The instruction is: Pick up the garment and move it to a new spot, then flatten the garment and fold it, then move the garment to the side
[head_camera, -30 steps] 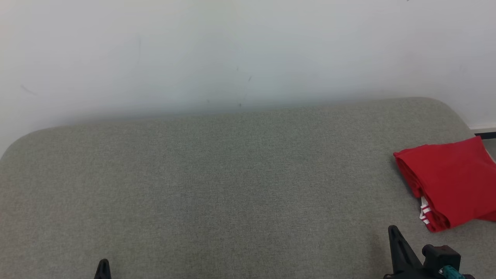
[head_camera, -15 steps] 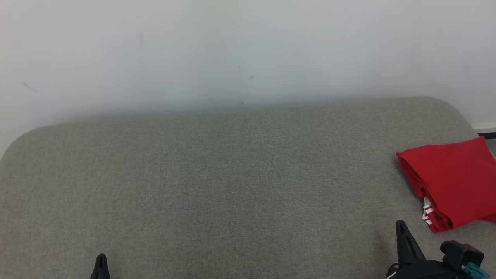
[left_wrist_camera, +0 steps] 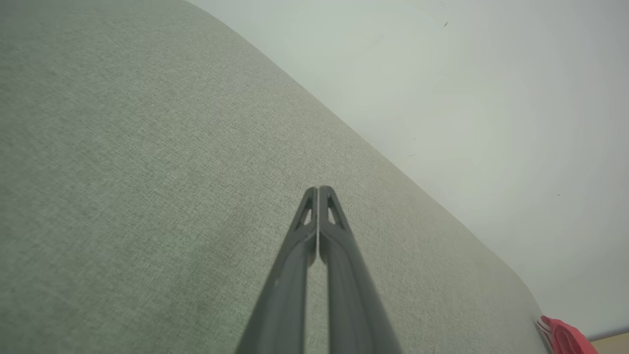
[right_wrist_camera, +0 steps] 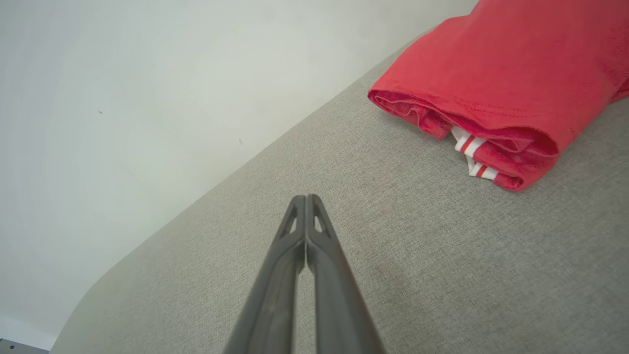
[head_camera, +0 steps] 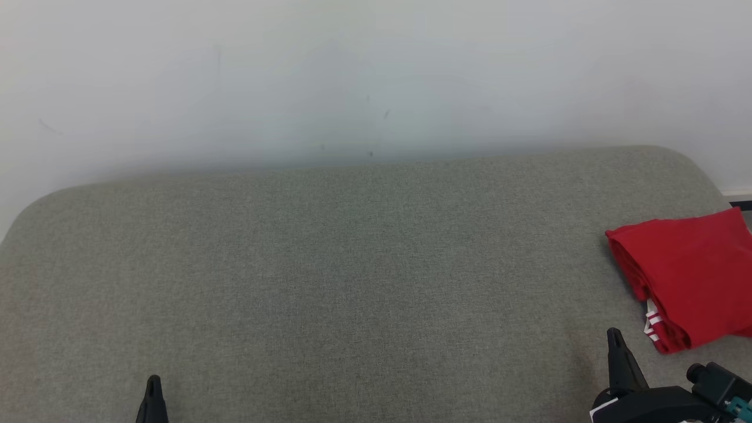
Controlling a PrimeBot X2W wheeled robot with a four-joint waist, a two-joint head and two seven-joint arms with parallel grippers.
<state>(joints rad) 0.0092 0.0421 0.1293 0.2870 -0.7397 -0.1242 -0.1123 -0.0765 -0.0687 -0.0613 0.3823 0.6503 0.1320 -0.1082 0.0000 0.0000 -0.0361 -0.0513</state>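
Observation:
The red garment (head_camera: 690, 270) lies folded at the right end of the grey cushioned surface (head_camera: 352, 282), with white and red striped trim (head_camera: 652, 324) peeking from its near edge. The right wrist view shows the same folded garment (right_wrist_camera: 506, 83) at its upper right. My right gripper (head_camera: 614, 335) sits at the lower right, shut and empty, just left of and nearer than the garment, apart from it; its tips (right_wrist_camera: 306, 197) press together. At the lower left my left gripper (head_camera: 153, 380) is shut too, its tips (left_wrist_camera: 318, 188) closed over bare fabric. A sliver of the garment (left_wrist_camera: 565, 337) shows far off there.
A pale wall (head_camera: 376, 76) rises directly behind the cushioned surface. The surface has rounded far corners, and a strip of floor with a dark baseboard (head_camera: 741, 204) shows beyond its right end.
The head view has drifted slightly: the garment sits a little further right. My right gripper has moved right and its tip sits higher in the picture; the left tip also shows a bit higher.

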